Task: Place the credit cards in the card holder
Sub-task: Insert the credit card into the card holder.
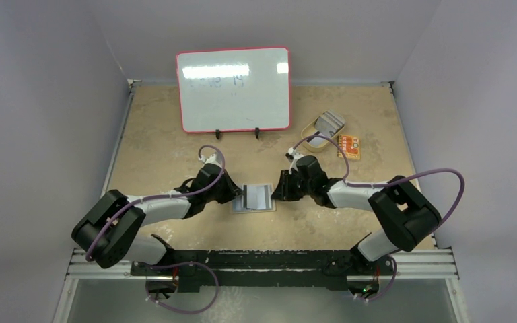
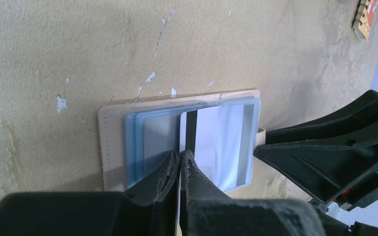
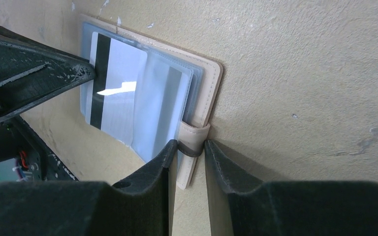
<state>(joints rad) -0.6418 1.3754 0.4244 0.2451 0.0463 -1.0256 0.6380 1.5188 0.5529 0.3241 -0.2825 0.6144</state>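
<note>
Open card holder (image 2: 112,147) flat mid counter (image 1: 161,148), long axis L-R, clear sleeves (image 3: 162,98) up; tan dish (image 1: 306,141) back-right holds more cards (image 1: 330,122). One white card (image 2: 204,132) partly in a sleeve, long axis near-far, black-stripe edge pinched tight in left gripper (image 2: 180,155). Snap tab (image 3: 194,130) at holder's right edge between fingers of part-open right gripper (image 3: 191,143).

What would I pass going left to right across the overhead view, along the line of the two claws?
Left arm → left claw, pinching a credit card → card holder → right claw, part open around its tab → right arm.
</note>
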